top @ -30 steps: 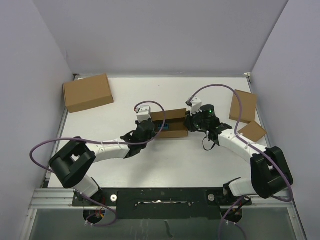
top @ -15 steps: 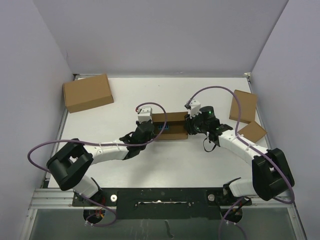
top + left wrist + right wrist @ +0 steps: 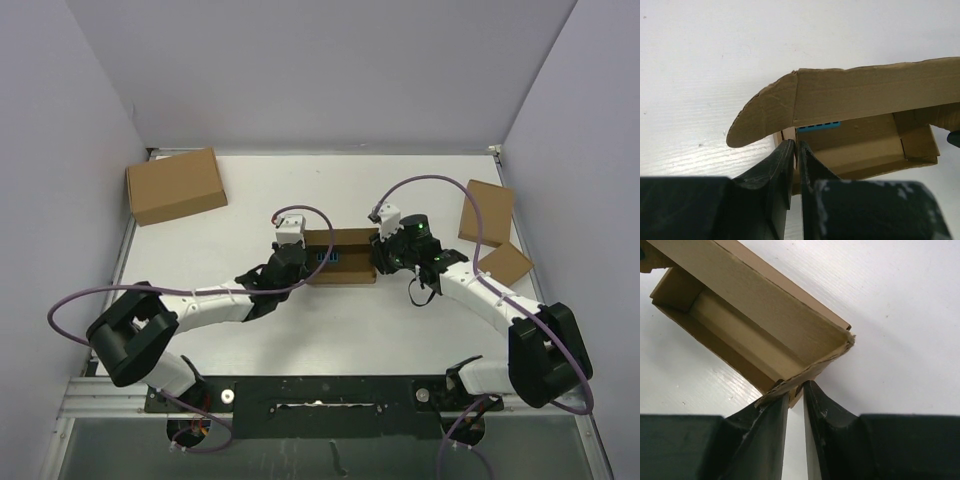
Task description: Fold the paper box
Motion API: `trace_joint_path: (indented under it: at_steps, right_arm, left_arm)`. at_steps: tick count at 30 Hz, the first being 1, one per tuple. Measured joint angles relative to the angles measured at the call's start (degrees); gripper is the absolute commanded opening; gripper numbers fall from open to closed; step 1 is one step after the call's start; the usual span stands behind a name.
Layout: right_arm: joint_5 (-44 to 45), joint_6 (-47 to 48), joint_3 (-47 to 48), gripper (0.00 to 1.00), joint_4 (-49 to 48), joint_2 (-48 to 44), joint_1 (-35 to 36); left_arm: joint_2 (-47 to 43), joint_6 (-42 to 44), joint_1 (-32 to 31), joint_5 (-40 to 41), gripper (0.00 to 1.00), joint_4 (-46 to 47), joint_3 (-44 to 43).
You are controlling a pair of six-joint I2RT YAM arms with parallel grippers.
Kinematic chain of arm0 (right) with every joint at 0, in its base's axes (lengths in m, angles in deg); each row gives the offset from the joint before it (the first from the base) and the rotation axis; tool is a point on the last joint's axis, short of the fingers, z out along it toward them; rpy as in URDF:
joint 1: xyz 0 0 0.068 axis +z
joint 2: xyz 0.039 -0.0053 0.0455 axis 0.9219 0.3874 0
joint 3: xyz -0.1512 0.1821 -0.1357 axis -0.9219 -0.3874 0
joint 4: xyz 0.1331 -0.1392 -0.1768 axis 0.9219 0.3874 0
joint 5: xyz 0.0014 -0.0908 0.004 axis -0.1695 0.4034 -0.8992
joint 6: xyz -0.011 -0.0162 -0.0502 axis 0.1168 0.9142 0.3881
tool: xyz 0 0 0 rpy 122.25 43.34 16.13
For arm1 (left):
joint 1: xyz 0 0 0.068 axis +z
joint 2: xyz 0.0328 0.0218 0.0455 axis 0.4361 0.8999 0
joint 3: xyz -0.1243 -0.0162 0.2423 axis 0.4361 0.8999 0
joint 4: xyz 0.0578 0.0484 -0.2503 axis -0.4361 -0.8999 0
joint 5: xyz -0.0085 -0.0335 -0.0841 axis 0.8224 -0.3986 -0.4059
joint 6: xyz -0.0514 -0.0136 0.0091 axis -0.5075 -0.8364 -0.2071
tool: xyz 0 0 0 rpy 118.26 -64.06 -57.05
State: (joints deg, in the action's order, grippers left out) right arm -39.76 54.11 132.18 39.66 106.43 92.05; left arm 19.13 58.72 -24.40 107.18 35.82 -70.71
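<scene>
In left pincer, half-hidden paper box wall.

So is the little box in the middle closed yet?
No, open. The paper box shows its hollow inside in both wrist views, its lid flap lifted.

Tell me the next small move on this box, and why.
Probably release the left hand and push the lid flap down over the paper box. Both it and the right hand pinch end walls, the inside lies open, and the lid's rounded tab sticks out untucked.
</scene>
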Motion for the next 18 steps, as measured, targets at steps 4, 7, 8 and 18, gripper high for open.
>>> trace_joint_path:
  at_steps: [4,7,8,18]
  right_arm:
    - [0.28,0.09,0.00,0.05,0.63,0.00,0.02]
    - [1.44,0.11,0.00,0.01,0.72,0.00,0.00]
    - [1.90,0.15,0.00,0.01,0.72,0.02,0.00]
    - [4.13,0.26,0.00,0.00,0.61,0.26,0.02]
  left_arm:
    - [-1.11,0.22,-0.02,-1.16,0.14,-0.46,0.39]
    - [-2.32,0.22,-0.02,-2.34,0.17,-0.52,0.90]
    - [-2.80,0.22,-0.07,-2.71,0.18,-0.55,1.14]
    - [-10.25,0.33,-0.33,-6.12,0.33,-2.12,4.72]
